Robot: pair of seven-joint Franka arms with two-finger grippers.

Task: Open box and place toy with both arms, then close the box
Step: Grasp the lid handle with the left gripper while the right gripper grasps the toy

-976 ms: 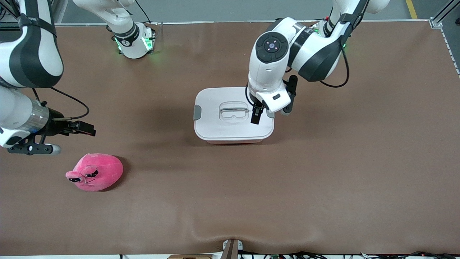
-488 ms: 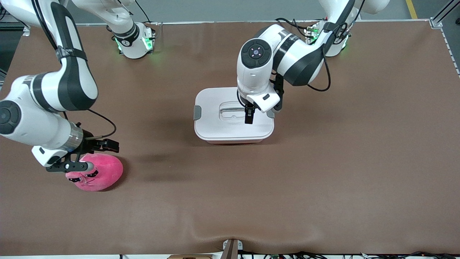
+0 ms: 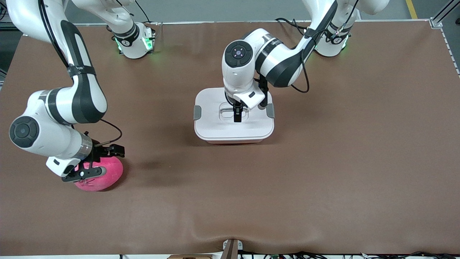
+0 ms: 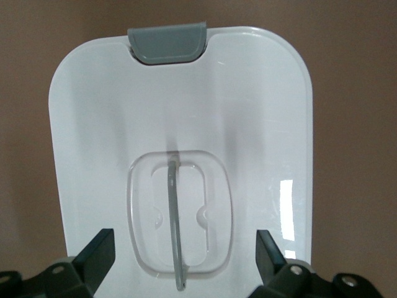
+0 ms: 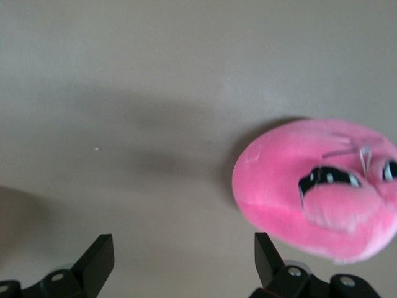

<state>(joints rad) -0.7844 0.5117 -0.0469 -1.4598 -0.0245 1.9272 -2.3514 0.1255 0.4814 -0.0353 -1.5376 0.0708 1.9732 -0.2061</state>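
We see no readable writing: left gripper (image 3: 237, 116) spread wide over closed box's (image 3: 233, 131) lid handle (image 4: 176, 230) mid-table, right gripper (image 3: 102, 162) spread over toy (image 3: 107, 176) toward right arm's end.

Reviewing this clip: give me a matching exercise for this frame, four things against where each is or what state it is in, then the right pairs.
Things:
1. left gripper
2. right gripper
3. toy
4. box

Places or states:
A. shut, lid on, grey clips at both ends
B. open, over the lid's recessed handle
C. lying on the table toward the right arm's end, nearer the front camera than the box
D. open, over the toy

Pairs: 1-B, 2-D, 3-C, 4-A
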